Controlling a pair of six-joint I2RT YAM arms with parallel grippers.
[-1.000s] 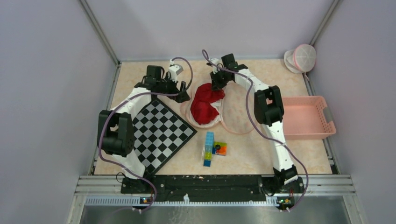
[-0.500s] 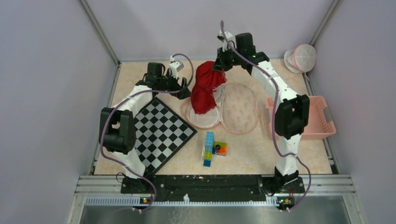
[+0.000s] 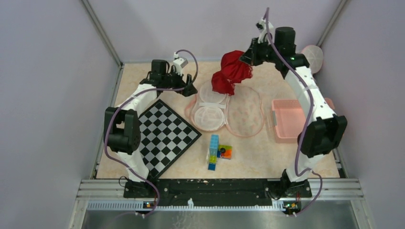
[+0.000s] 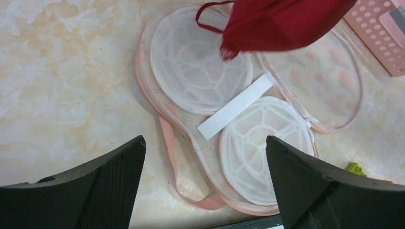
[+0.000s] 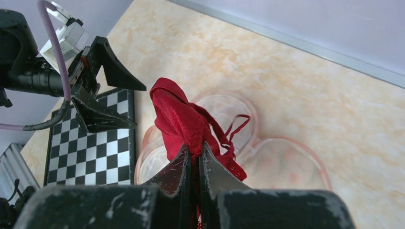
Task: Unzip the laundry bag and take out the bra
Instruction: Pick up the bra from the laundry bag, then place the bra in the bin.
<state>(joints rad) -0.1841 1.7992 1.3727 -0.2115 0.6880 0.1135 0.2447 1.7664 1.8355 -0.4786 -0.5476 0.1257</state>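
Bra of red satin (image 3: 232, 71) hung above the unzipped pink-rimmed mesh laundry bag (image 3: 246, 112), pinched in the right tool (image 5: 195, 150). The left tool (image 3: 190, 89) gaped empty nearby. Best, I thought, to carry it well aside so its straps didn't snag.

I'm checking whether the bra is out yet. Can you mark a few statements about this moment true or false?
1. The right gripper is shut on the bra. True.
2. The laundry bag lies opened out on the table. True.
3. The bra sits inside the laundry bag. False: it hangs from the right gripper, lifted clear of the bag.
4. The left gripper is clamped on the bag's edge. False: its jaws stand wide apart, gripping nothing.
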